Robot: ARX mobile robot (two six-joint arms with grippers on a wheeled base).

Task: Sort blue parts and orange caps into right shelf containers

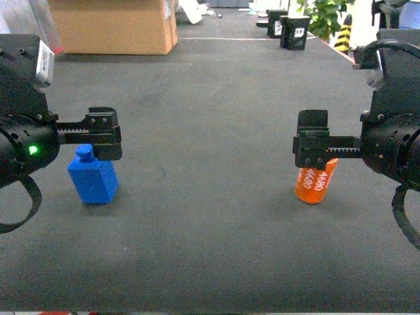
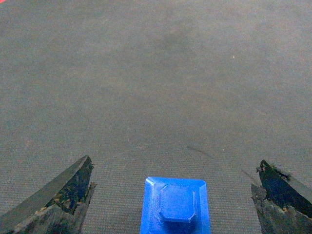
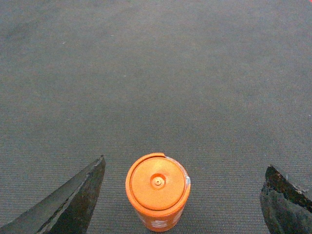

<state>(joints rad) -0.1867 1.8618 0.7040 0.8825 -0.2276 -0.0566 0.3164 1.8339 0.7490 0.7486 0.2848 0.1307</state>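
I have both arms out over the dark grey mat (image 1: 210, 216). On the left, my left gripper (image 2: 173, 195) hangs above the blue part (image 1: 94, 176), a blocky piece with a small knob on top, standing upright on the mat. Through the left wrist camera its fingers (image 2: 58, 195) are spread wide either side of the part and touch nothing. On the right, my right gripper (image 3: 183, 195) sits over the orange cap (image 1: 316, 178), an upright orange cylinder with white digits on its side. Its fingers (image 3: 73, 202) are also wide apart, clear of the cap and holding nothing. A cardboard box (image 1: 115, 25) stands at the far left edge of the mat.
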